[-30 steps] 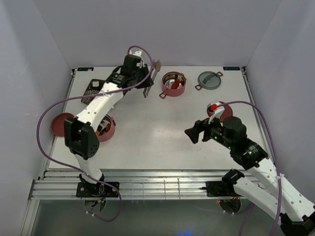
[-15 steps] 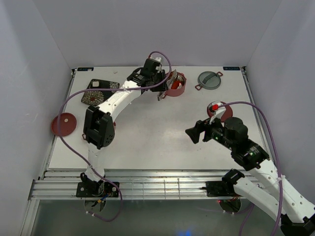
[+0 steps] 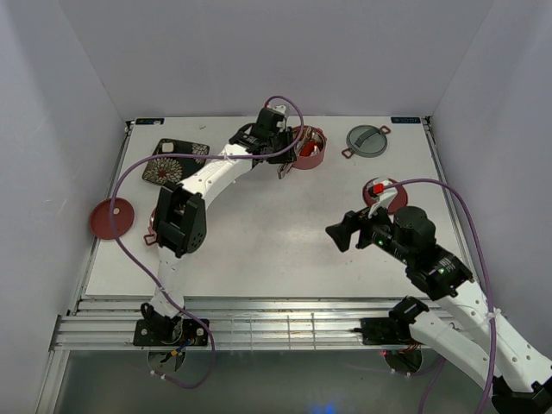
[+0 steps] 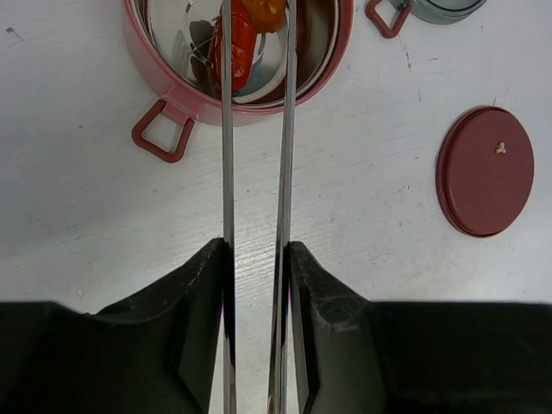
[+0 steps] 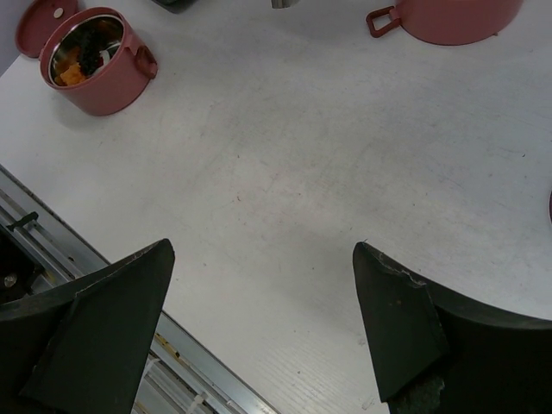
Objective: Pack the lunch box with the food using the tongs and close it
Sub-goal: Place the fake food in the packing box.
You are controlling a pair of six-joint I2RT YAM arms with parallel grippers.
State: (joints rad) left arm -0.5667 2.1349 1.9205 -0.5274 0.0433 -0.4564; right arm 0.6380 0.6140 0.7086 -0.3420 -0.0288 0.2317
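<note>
- Left hand [image 4: 256,252]: fingers partly closed on the tongs [image 4: 227,155], one pad against the outside of each arm, the two arms pressed into a narrow gap.
- Long axis of the tongs: straight out from the hand, crossing the rim of the far bowl [image 4: 194,103]. The tips pass out of the wrist view above the bowl's steel inside.
- Food [image 4: 244,43]: a red piece in that bowl, lying between and partly under the arms, with an orange piece beyond it. Whether the tips grip either cannot be told.
- Right hand [image 5: 259,319]: fingers spread wide, holding nothing, over bare desk [image 3: 276,233], well apart from both bowls.
- Near bowl [image 5: 95,65]: at the left edge, food inside.
- Judgement: the left arm alone is placed to drop a piece, straight below the tips.
</note>
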